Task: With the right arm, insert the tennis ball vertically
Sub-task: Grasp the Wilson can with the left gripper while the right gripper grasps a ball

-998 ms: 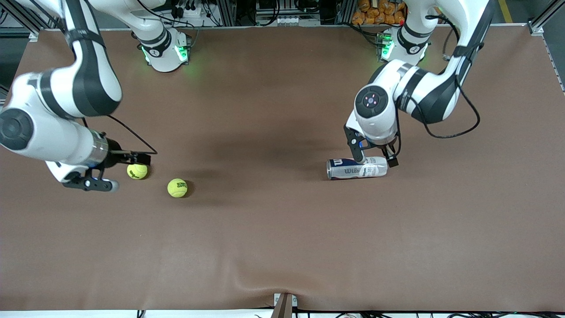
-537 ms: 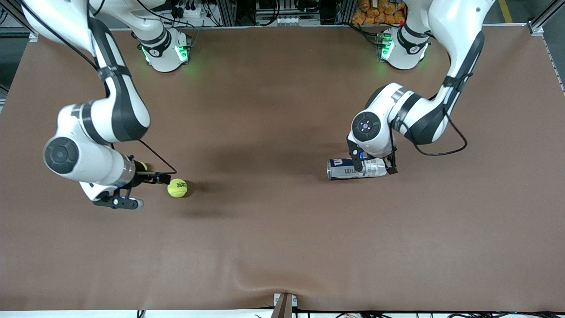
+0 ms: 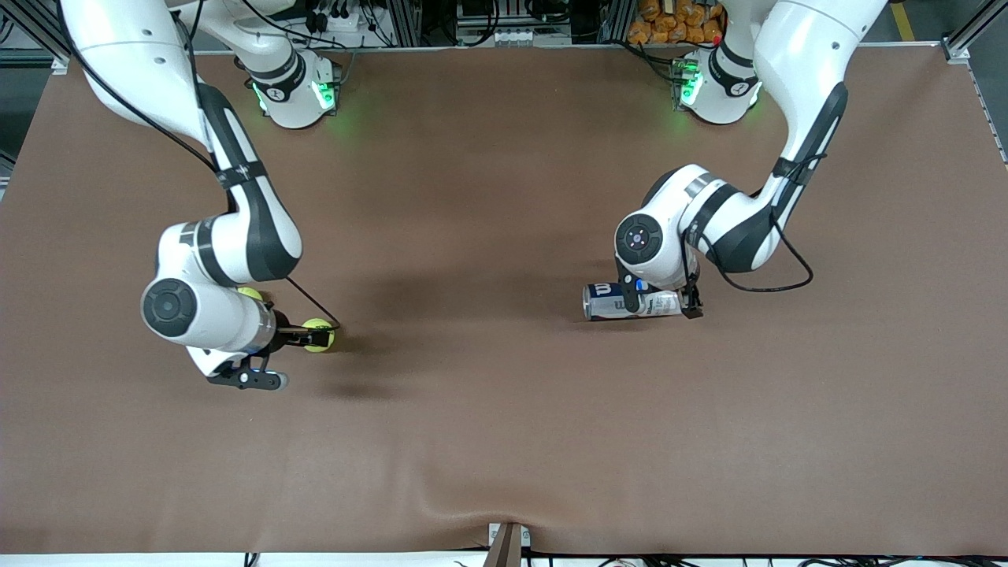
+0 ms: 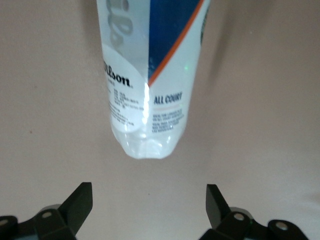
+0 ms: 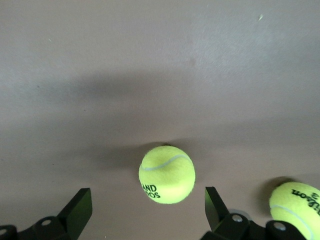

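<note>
The right gripper (image 3: 277, 358), fingers wide apart, hangs over a yellow tennis ball (image 5: 167, 174); a second ball (image 5: 296, 206) lies just beside. The left gripper (image 3: 660, 305) spreads empty above the lying Wilson "ALL COURT" can (image 4: 149, 75).

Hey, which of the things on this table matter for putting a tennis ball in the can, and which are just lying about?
In the job:
- tennis ball under the open right gripper fingers
- tennis ball can lying on its side under the open left gripper

Lying about:
- second tennis ball, beside the first, farther from the front camera
</note>
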